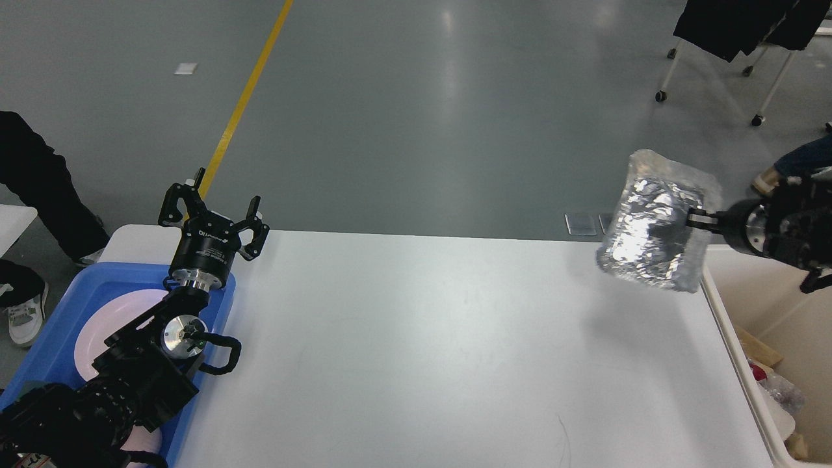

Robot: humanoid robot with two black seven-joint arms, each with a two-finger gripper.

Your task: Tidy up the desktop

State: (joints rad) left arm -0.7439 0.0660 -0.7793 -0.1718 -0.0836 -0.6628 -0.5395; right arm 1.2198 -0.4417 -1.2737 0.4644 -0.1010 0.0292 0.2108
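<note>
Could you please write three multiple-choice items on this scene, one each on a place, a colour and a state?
1. Where is the foil container?
A. flat on the desktop
B. held in the air near the desktop's right end
C. inside the tray

2. What colour is the tray at the left?
A. blue
B. red
C. green

3. How is the left claw?
A. shut on a plate
B. shut on the foil container
C. open and empty

Answers:
1. B, because the right claw grips its edge and its shadow falls on the desktop below.
2. A, since its rim is plainly blue around the white plate.
3. C, because its fingers stand spread with nothing between them.
</note>
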